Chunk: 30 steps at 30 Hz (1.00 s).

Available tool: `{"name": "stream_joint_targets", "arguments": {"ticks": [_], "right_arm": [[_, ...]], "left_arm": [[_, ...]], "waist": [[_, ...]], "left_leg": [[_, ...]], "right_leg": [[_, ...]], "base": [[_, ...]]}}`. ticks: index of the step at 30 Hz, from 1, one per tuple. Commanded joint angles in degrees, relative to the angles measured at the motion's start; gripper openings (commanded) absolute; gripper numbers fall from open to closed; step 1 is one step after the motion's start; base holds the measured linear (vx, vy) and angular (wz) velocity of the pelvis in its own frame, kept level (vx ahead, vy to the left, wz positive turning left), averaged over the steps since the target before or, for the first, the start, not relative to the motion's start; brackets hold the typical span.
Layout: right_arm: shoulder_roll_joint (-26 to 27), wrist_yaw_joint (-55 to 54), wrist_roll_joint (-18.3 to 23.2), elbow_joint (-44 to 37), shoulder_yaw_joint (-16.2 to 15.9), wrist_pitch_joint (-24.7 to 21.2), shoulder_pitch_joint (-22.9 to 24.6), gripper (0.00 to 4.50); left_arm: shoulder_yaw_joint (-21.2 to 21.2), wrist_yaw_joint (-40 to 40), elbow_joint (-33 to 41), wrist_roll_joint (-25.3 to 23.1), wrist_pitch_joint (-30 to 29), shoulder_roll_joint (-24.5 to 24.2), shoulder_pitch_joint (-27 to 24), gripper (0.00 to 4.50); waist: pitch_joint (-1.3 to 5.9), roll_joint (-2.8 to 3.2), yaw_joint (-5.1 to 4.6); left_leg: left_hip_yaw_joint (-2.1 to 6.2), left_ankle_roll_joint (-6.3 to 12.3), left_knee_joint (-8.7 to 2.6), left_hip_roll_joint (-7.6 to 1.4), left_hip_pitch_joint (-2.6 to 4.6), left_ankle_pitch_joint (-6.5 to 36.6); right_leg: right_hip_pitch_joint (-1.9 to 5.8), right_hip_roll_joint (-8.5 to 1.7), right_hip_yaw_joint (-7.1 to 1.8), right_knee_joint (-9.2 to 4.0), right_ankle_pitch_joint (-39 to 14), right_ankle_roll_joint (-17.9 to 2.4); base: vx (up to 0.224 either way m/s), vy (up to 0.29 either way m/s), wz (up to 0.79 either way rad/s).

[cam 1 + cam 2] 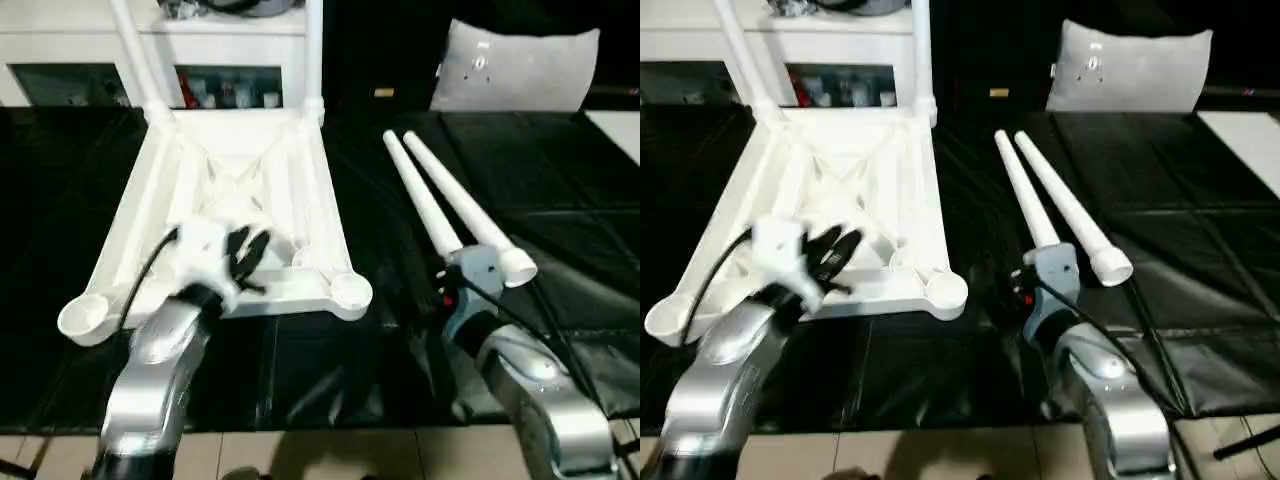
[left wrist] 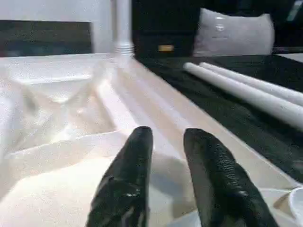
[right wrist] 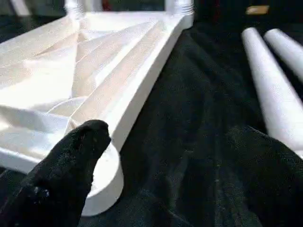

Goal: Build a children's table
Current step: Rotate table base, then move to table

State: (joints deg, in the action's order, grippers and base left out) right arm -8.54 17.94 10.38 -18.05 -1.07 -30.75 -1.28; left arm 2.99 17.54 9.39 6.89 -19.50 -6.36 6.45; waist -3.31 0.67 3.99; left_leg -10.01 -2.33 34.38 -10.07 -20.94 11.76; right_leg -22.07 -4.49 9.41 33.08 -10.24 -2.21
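tabletop [image 1: 300, 200] lies upside down on the black cloth [image 1: 560, 230] at the left, its ribbed underside up. two legs [image 1: 313, 50] stand upright in its two far corner sockets; the two near sockets [image 1: 350, 291] are open cups. two more legs [image 1: 455, 205] lie side by side on the cloth to the right, flared ends toward the near side. left gripper [image 2: 168, 142] hovers over the near part of the tabletop, its black fingers [image 2: 137, 156] a small gap apart with nothing between them. right gripper [image 3: 170, 146] sits low over the cloth between the tabletop's near right corner and the loose legs, its fingers [image 3: 80, 151] spread wide and empty. a grey cushion [image 1: 515, 65] stands at the far right, a white cabinet [image 1: 220, 40] behind the tabletop.
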Motion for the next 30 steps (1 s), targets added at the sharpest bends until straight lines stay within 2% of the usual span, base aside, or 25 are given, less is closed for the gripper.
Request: {"name": "stream_joint_targets", "arguments": {"ticks": [1,5,8,9,10,11,12,13,14,15,16,17,18,19,20,21,22,23,24,25,26,27,28,29,30], "right_arm": [[0.2,-1.0,-0.7,0.0,0.2,0.1,0.3,4.50],[-0.1,-1.3,-1.2,-0.5,0.9,-1.2,-0.4,4.50],[-0.4,-1.8,-1.1,-0.6,1.6,-1.7,-0.5,4.50],[-0.9,-2.1,-1.4,-0.4,1.6,-1.7,-0.5,4.50],[-0.9,-2.1,-1.4,-0.4,1.6,-1.7,-0.5,4.50],[-1.0,-2.2,-0.9,-0.3,2.0,-2.5,-0.7,4.50],[-1.2,-2.5,-0.8,-0.2,2.0,-3.1,-0.8,4.50],[-1.4,-2.8,-1.2,-0.1,1.9,-3.0,-0.9,4.50],[-1.2,-3.3,-1.1,-0.1,2.1,-3.0,-0.9,4.50],[-0.6,-3.7,-0.9,-0.1,2.5,-2.6,-0.9,4.50],[-0.5,-3.9,-0.8,-0.2,2.6,-2.5,-0.8,4.50],[-0.5,-3.8,-1.0,-0.5,2.4,-2.4,-0.6,4.50],[-0.9,-3.1,-1.3,-1.1,1.7,-2.5,-0.2,4.50],[-1.0,-3.0,-1.4,-1.2,1.5,-2.6,-0.1,4.50],[-1.8,-2.0,-1.6,-2.0,0.3,-2.9,0.5,4.50],[-2.0,-1.8,-1.7,-2.4,-0.2,-3.0,0.8,4.50],[-2.0,-1.8,-1.8,-2.6,-0.3,-3.1,1.0,4.50],[-2.0,-1.9,-1.7,-3.0,-0.6,-3.2,1.2,4.50],[-1.9,-2.0,-1.7,-3.1,-0.7,-3.2,1.2,4.50],[-2.0,-2.1,-1.9,-3.2,-0.8,-3.2,1.1,4.50],[-2.2,-2.3,-2.2,-3.2,-1.0,-3.3,1.1,4.50],[-2.2,-2.5,-2.3,-3.1,-1.1,-3.3,1.0,4.50],[-2.3,-2.5,-2.3,-3.1,-1.2,-3.4,1.0,4.50],[-2.3,-2.4,-2.3,-3.0,-1.3,-3.4,0.9,4.50],[-2.5,-2.1,-2.5,-2.9,-1.5,-3.5,0.7,4.50]], "left_arm": [[-0.7,-1.2,1.2,-1.4,-1.1,-0.6,-0.4,1.72],[-1.6,-1.9,0.9,-2.5,-1.8,-0.1,-0.8,2.00],[-1.7,-2.8,1.1,-2.5,-1.8,0.6,-1.0,2.15],[-1.7,-3.5,1.4,-2.7,-1.7,0.9,-1.3,2.21],[-1.7,-3.5,1.4,-2.7,-1.7,0.9,-1.3,2.28],[-1.7,-4.5,1.9,-3.3,-1.9,1.0,-1.6,2.35],[-1.8,-5.1,2.4,-3.6,-2.1,1.0,-1.9,2.35],[-1.9,-5.2,3.0,-3.5,-2.5,0.9,-2.1,2.49],[-1.9,-5.3,3.5,-3.4,-2.8,0.9,-2.3,2.58],[-2.1,-5.1,3.8,-3.5,-2.8,0.7,-2.5,2.66],[-2.2,-5.0,3.9,-3.6,-2.7,0.6,-2.5,2.71],[-2.3,-5.1,4.4,-3.8,-3.3,0.5,-2.8,2.81],[-2.5,-5.2,4.6,-4.5,-3.6,0.2,-3.0,2.81],[-2.5,-5.2,4.6,-4.6,-3.5,0.1,-3.0,3.03],[-2.7,-5.0,4.8,-4.9,-3.0,-0.2,-3.0,3.03],[-2.9,-4.6,5.1,-4.5,-2.6,-0.1,-3.0,3.10],[-3.0,-4.5,5.2,-4.3,-2.5,-0.1,-3.0,3.15],[-3.7,-3.8,5.5,-3.8,-2.2,-0.2,-3.1,3.25],[-4.3,-3.2,5.6,-3.7,-1.8,-0.5,-3.3,3.35],[-4.6,-2.8,5.7,-3.6,-1.6,-0.5,-3.5,3.35],[-4.9,-2.4,5.8,-3.3,-1.5,-0.6,-3.8,3.53],[-5.0,-2.5,5.9,-3.2,-1.4,-0.5,-4.0,3.56],[-5.0,-2.5,6.0,-3.1,-1.4,-0.5,-4.2,3.59],[-5.0,-2.7,6.3,-3.0,-1.8,-0.4,-4.4,3.68],[-5.0,-2.8,6.6,-3.0,-2.1,-0.5,-4.7,3.79]], "waist": [[2.75,-0.35,-0.04],[2.35,-0.34,-0.73],[2.29,-0.44,-1.11],[2.37,-0.81,-1.27],[2.50,-0.64,-1.25],[2.55,-0.82,-1.37],[2.62,-0.35,-1.83],[2.40,-0.72,-1.86],[2.67,0.90,-2.22],[3.05,1.32,-3.89],[2.49,0.99,-4.52],[2.26,0.92,-4.19],[2.89,-0.19,-5.13],[3.07,-1.49,-4.32],[3.11,-2.52,-3.10],[4.27,-3.84,-0.82],[3.93,-3.79,-0.13],[3.35,-3.82,0.49],[3.33,-2.60,0.79],[3.59,-1.48,1.12],[3.55,-0.97,0.76],[3.53,-1.18,0.47],[3.38,-1.03,0.45],[2.87,-1.11,0.67],[1.77,-1.49,0.42]], "left_leg": [[1.73,1.58,-4.48,-3.97,1.18,14.3],[2.35,-0.37,-4.86,-3.81,1.56,20.0],[2.56,-0.71,-4.79,-3.69,1.80,21.8],[2.64,-0.68,-4.82,-3.71,1.72,21.7],[2.67,-0.62,-4.87,-3.77,1.60,21.1],[2.78,-0.75,-4.93,-3.98,1.64,20.8],[3.53,-1.66,-5.42,-4.98,1.70,21.7],[7.28,-1.09,-7.34,-5.27,-1.70,24.7],[8.68,-0.50,-8.93,-6.39,-1.55,28.5],[11.98,1.25,-9.92,-10.24,1.34,31.8],[13.92,4.22,-10.51,-10.93,2.41,31.2],[13.76,5.50,-10.31,-10.39,2.39,30.4],[10.67,9.40,-8.55,-10.17,3.35,21.1],[6.24,13.14,-4.11,-3.45,0.58,12.9],[2.84,12.59,0.91,1.87,-1.27,10.4],[2.31,9.05,5.28,3.26,-3.54,4.1],[2.45,6.91,4.31,3.13,-3.59,0.4],[2.64,5.01,2.25,2.61,-3.19,-2.1],[3.45,4.92,0.15,1.07,-2.56,-1.6],[4.00,5.20,-0.68,-0.25,-2.28,-1.3],[4.78,4.91,-1.54,-1.36,-2.07,0.7],[5.27,4.60,-2.10,-3.13,-0.63,4.8],[5.35,4.00,-2.63,-3.52,-0.30,7.6],[4.70,2.39,-3.26,-3.47,0.88,13.9],[3.86,0.93,-3.80,-3.01,2.38,20.4]], "right_leg": [[2.17,-5.50,-4.59,-6.05,-25.5,-1.1],[2.22,-5.45,-4.38,-6.86,-30.3,1.9],[2.29,-5.66,-4.21,-7.23,-32.4,2.4],[2.37,-5.67,-4.24,-7.26,-31.9,2.5],[2.47,-5.73,-4.38,-7.03,-30.9,2.3],[2.39,-5.46,-4.31,-7.03,-30.0,2.1],[2.51,-4.25,-3.76,-6.85,-26.5,2.4],[5.05,-4.44,-1.74,-3.65,-19.4,0.9],[5.25,-3.17,-1.68,-2.43,-16.3,0.5],[2.82,-2.05,-2.97,1.17,-10.1,-0.8],[1.04,-1.19,-4.31,4.21,-10.2,-3.3],[0.38,-0.70,-4.95,5.02,-10.0,-4.8],[0.19,-2.09,-6.92,4.20,-5.0,-7.9],[1.19,-3.84,-8.70,-1.27,0.3,-17.4],[3.08,-5.46,-9.52,-4.31,-1.3,-20.1],[6.22,-7.22,-10.73,-3.67,-0.6,-15.5],[5.49,-6.45,-10.19,-3.13,1.3,-10.2],[4.91,-5.70,-9.69,-2.94,0.8,0.2],[5.16,-5.62,-8.90,-3.27,-3.7,5.5],[5.29,-5.82,-8.79,-3.55,-4.5,6.2],[4.78,-3.70,-7.51,-3.44,-6.6,9.2],[4.06,-3.77,-7.58,-3.61,-10.2,9.0],[4.36,-4.00,-7.43,-3.67,-13.2,8.1],[4.24,-4.00,-7.27,-4.63,-22.7,6.1],[3.88,-3.69,-6.65,-6.06,-34.6,4.7]], "base": [[0.000,0.000,0.00],[0.000,0.000,0.00],[0.000,0.000,0.00],[0.000,0.000,0.00],[0.000,0.000,0.00],[0.000,0.000,0.00],[0.000,0.000,0.00],[0.000,0.000,0.00],[0.000,0.000,0.00],[0.014,-0.053,0.40],[0.084,-0.104,0.61],[0.084,-0.104,0.61],[0.060,-0.169,0.46],[0.067,-0.212,0.18],[0.067,-0.212,0.18],[0.069,-0.209,0.01],[0.033,-0.177,-0.04],[0.033,-0.177,-0.04],[-0.010,-0.132,-0.03],[-0.016,-0.095,-0.06],[-0.016,-0.095,-0.06],[-0.024,-0.063,0.00],[0.000,0.000,0.00],[0.000,0.000,0.00],[0.000,0.000,0.00]]}}
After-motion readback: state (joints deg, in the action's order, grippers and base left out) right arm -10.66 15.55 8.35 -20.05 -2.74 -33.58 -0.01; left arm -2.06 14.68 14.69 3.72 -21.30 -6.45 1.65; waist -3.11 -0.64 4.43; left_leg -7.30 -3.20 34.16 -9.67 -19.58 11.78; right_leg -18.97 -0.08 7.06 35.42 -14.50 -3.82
